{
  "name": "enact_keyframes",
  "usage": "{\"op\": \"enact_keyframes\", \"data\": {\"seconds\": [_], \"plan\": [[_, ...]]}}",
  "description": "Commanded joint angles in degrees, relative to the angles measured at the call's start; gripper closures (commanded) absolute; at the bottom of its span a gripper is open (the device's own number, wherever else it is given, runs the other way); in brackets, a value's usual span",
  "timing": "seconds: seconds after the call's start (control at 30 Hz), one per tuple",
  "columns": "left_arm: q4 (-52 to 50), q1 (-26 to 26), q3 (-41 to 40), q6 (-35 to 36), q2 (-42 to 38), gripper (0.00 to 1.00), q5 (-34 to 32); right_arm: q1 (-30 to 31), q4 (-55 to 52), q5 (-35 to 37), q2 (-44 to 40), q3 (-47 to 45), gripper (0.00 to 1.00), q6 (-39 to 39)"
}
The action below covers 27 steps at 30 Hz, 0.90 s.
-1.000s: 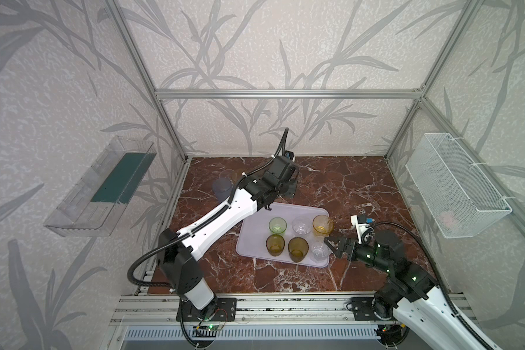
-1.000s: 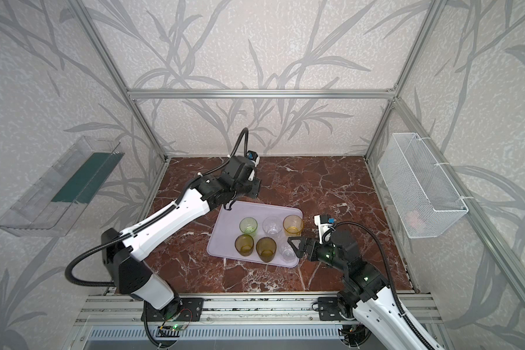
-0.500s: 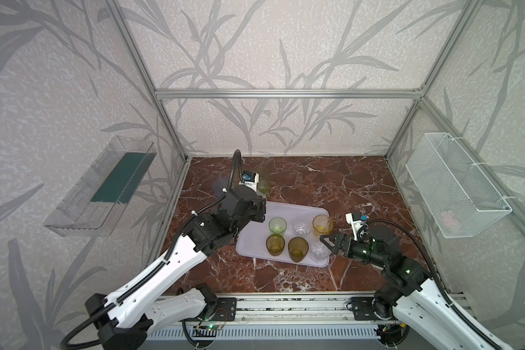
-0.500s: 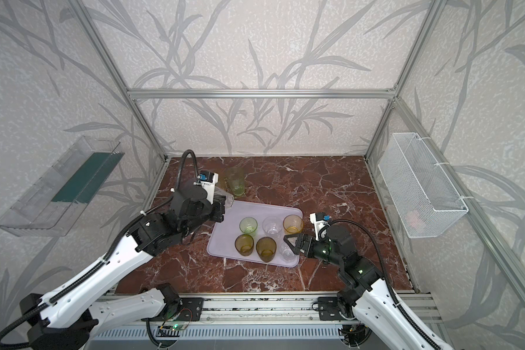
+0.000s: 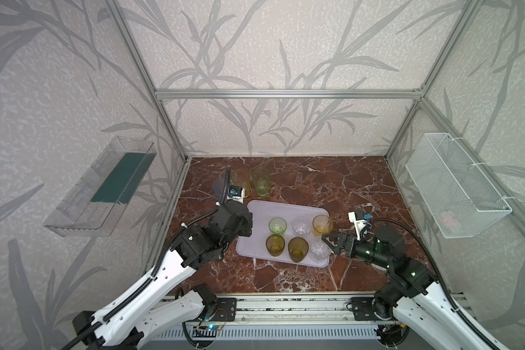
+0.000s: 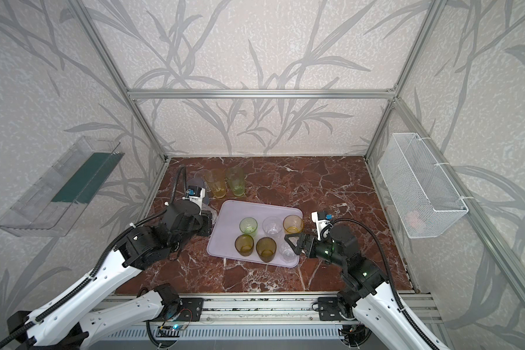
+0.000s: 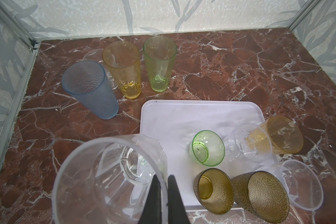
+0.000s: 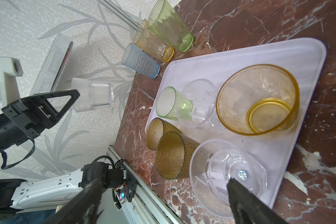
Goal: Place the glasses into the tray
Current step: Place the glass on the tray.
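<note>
— What takes up the most room in there?

— The red-brown marble floor point(image 5: 346, 188). A clear shelf point(image 5: 103, 188) hangs on the left wall and a white wire basket point(image 5: 455, 185) on the right wall.

— And the tray?

— The lavender tray point(image 5: 273, 212) lies flat on the marble, between the two arms.

— Where are the glasses?

— Three tall ones stand upright on the marble just beyond the tray's far left corner, close together: the grey-blue tumbler point(image 7: 89, 89), the tall yellow tumbler point(image 7: 122, 67) and the pale-green tumbler point(image 7: 159, 64). A back clear glass point(image 7: 93, 54) stands behind them, mostly hidden.

— And on the tray itself?

— Six short ones in two rows. The far row has the green glass point(image 5: 277, 225), the middle clear glass point(image 5: 301, 225) and the short yellow glass point(image 5: 322, 224). The near row has an amber glass point(image 5: 275, 245), a second amber glass point(image 5: 297, 249) just beside it, and the corner clear glass point(image 5: 319, 251) at the tray's near right corner.

— What about the claws?

— The left gripper point(image 7: 162, 180) pinches the rim of the held clear tumbler point(image 7: 105, 174), one finger inside and one outside. It holds the tumbler off the marble beside the tray's left edge. The right gripper point(image 5: 328, 244) has its jaws spread wide at the corner clear glass. Whether a finger touches that glass, I cannot tell.
</note>
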Motion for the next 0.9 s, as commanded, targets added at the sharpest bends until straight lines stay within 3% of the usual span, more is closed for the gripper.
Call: {"op": "enact_keyframes", "data": {"seconds": [0.0,0.27,0.87], "plan": [[0.1,-0.1,-1.9,-1.0,0.2,1.0,-3.3,-0.4,0.9,-1.6,-1.6,1.1,0.01,-0.1],[5.1,0.2,-5.3,-1.4,5.8,1.0,-1.6,-0.4,-0.7,-2.3,-5.9,1.3,0.01,0.9],[13.3,1.9,-3.9,-1.8,23.0,1.0,5.6,-0.4,-4.2,-1.0,-10.7,-0.5,0.01,1.3]]}}
